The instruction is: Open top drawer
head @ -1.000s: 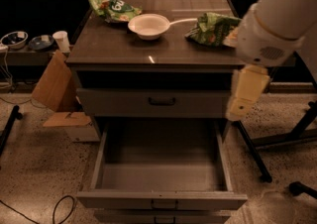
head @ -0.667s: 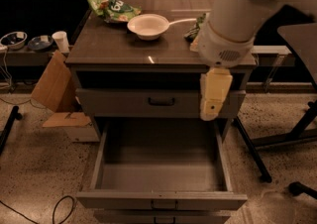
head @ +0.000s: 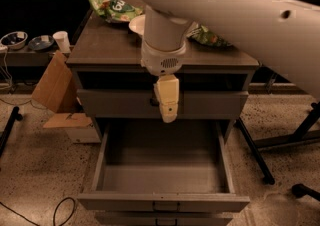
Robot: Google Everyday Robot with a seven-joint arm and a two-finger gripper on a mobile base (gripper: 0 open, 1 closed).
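The top drawer (head: 115, 104) is the wide, shallow grey front just under the cabinet top, and it sits pushed in. Its dark handle (head: 152, 102) at centre is mostly hidden behind my gripper. My cream-coloured gripper (head: 167, 114) hangs downward from the big white arm (head: 165, 35), directly in front of the middle of the top drawer's front, at the handle. I cannot see whether it touches the handle.
The deeper grey drawer (head: 165, 202) below is pulled far out, with nothing in it. A lower drawer front (head: 165, 218) shows beneath. Green snack bags (head: 112, 7) (head: 210, 36) and a white bowl (head: 137, 22) lie on top. Cardboard (head: 55, 87) is left; black stand legs (head: 260, 157) are right.
My arm has swung left from the cabinet's right side to its centre. The gripper now hangs in front of the top drawer's handle. The drawers have not moved.
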